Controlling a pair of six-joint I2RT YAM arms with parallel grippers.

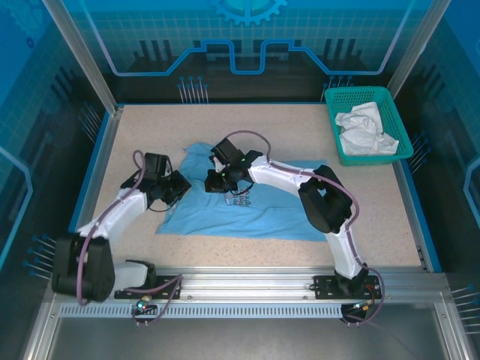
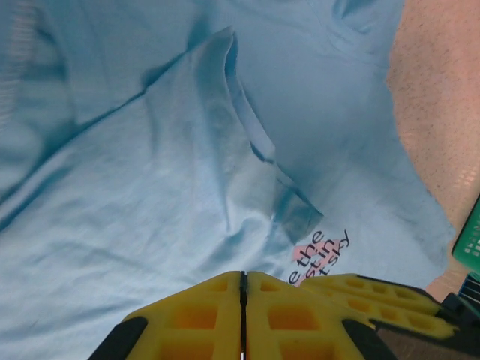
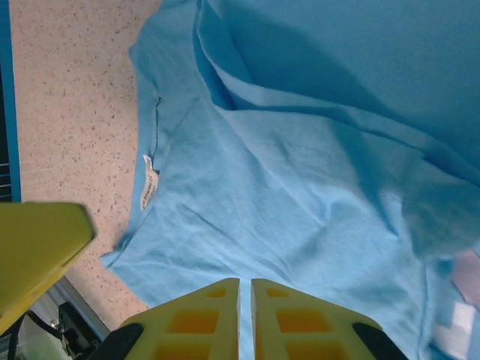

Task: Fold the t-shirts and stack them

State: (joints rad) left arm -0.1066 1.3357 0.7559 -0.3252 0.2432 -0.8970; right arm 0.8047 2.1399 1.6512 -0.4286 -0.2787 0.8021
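Top external view: both grippers low over a light blue t-shirt [image 1: 225,217]

You see a speckled beige table [image 1: 300,131] with the light blue t-shirt spread roughly flat, rumpled, at its near middle. At the far right corner stands a teal mesh basket [image 1: 336,101] with a crumpled white t-shirt [image 1: 364,129] inside it, well apart from the blue one.

The left gripper [image 1: 174,187] sits at the blue shirt's left edge. From the left wrist, its yellow fingers [image 2: 202,311] are pressed together with nothing seen between them.

The right gripper [image 1: 225,176] is over the shirt's upper middle. From the right wrist, its fingers [image 3: 289,315] are nearly touching, a thin slit between them; you cannot tell whether fabric is pinched there.

A small dark-and-red chest print [image 2: 319,255] lies just beside the right fingers, and a white neck label [image 3: 149,187] shows near the shirt's edge.
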